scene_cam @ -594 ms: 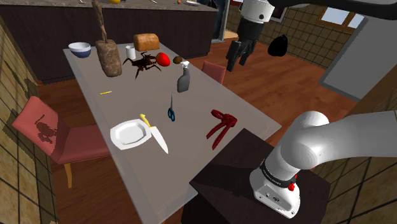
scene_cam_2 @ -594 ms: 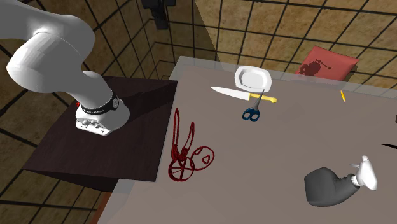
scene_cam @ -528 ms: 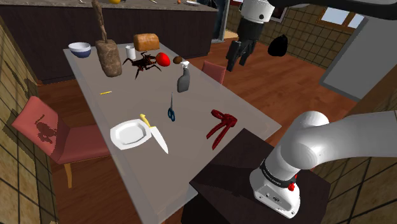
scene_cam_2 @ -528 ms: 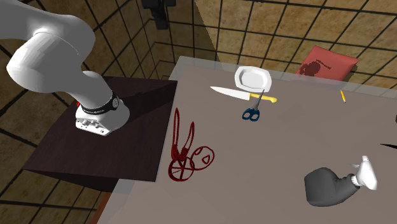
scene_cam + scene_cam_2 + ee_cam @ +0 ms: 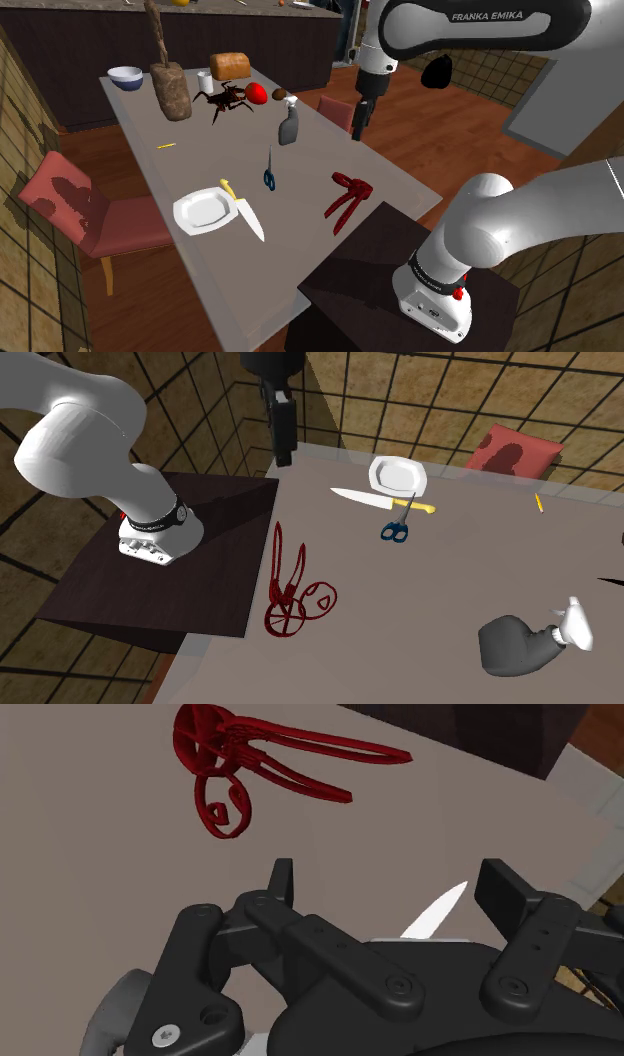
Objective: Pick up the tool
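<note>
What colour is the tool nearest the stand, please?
The tool is dark red, clearest in the wrist view.

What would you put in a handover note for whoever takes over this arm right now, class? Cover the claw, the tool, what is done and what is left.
The claw is open and empty, up in the air and looking down on the table.
The red tool lies flat on the table near the corner by the stand, apart from the scissors and the knife. It sits ahead of the claw, not between its fingers.
Done: nothing grasped yet.
Left: bring the claw over the red tool, lower, close on it, lift.
</note>
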Action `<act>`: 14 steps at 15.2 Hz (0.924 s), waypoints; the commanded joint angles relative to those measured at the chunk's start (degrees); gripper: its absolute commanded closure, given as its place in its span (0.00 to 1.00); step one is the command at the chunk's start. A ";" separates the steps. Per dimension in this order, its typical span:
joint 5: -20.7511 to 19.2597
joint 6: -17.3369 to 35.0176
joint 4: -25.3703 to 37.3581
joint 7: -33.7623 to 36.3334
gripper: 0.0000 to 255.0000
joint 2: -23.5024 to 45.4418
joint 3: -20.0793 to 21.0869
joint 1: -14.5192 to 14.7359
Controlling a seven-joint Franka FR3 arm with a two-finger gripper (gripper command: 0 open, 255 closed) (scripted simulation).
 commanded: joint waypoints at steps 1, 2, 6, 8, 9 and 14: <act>-1.49 2.46 -1.17 -5.50 0.00 3.11 -1.77 0.94; -2.14 3.67 -1.83 -7.95 0.00 4.56 -2.44 1.38; -4.84 8.85 -4.01 -17.41 0.00 10.95 -4.96 3.10; -6.20 11.64 -4.85 -21.97 0.00 14.51 -6.04 3.87; -6.88 13.09 -5.21 -24.20 0.00 16.37 -6.52 4.22; -10.32 20.80 -6.38 -34.77 0.00 26.45 -8.28 5.59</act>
